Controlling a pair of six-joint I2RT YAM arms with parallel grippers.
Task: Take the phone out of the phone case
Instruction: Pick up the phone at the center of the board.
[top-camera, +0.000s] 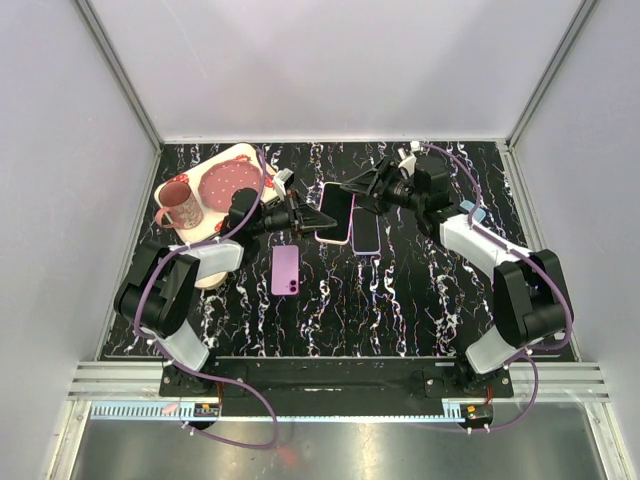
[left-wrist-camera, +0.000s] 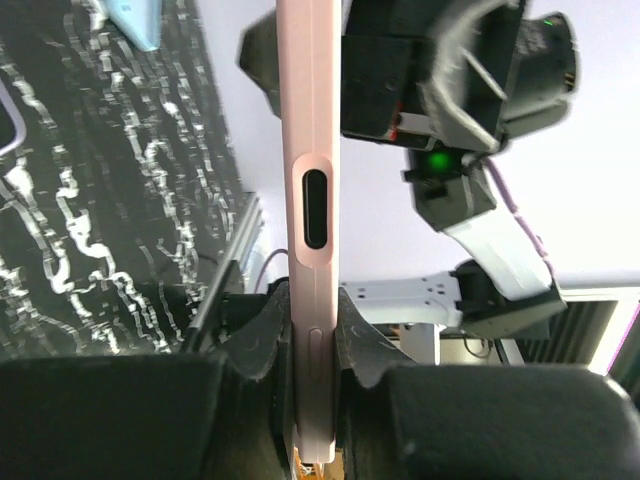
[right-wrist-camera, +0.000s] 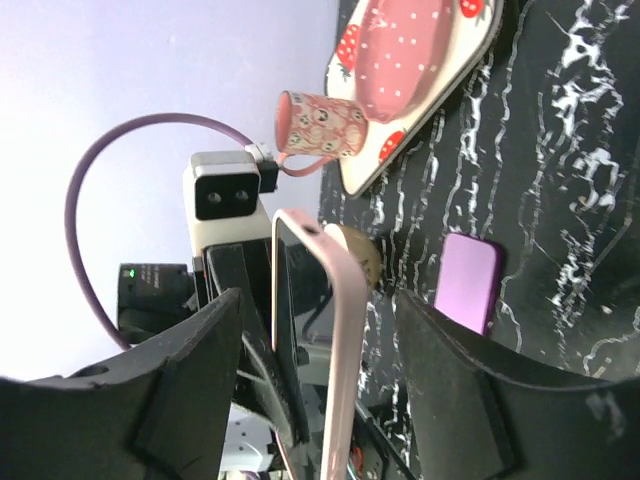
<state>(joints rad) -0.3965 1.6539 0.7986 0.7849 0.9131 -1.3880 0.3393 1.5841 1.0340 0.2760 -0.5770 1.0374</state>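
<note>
A phone in a pale pink case (top-camera: 335, 211) is held on edge above the table centre. My left gripper (top-camera: 305, 216) is shut on its left end; in the left wrist view the case's side (left-wrist-camera: 312, 200) stands clamped between my fingers (left-wrist-camera: 258, 335). My right gripper (top-camera: 358, 192) is open at the other end. In the right wrist view the pink case (right-wrist-camera: 345, 350) bows away from the dark-screened phone (right-wrist-camera: 284, 330) at the top corner. Both lie between my spread fingers (right-wrist-camera: 190, 350), which do not touch them.
A second dark-faced phone with a lavender-blue rim (top-camera: 366, 235) lies flat just right of the held one. A purple phone-sized slab (top-camera: 286, 270) lies nearer the arms. A strawberry tray (top-camera: 240, 150) at back left holds a pink mug (top-camera: 180, 205) and a dotted plate (top-camera: 228, 182).
</note>
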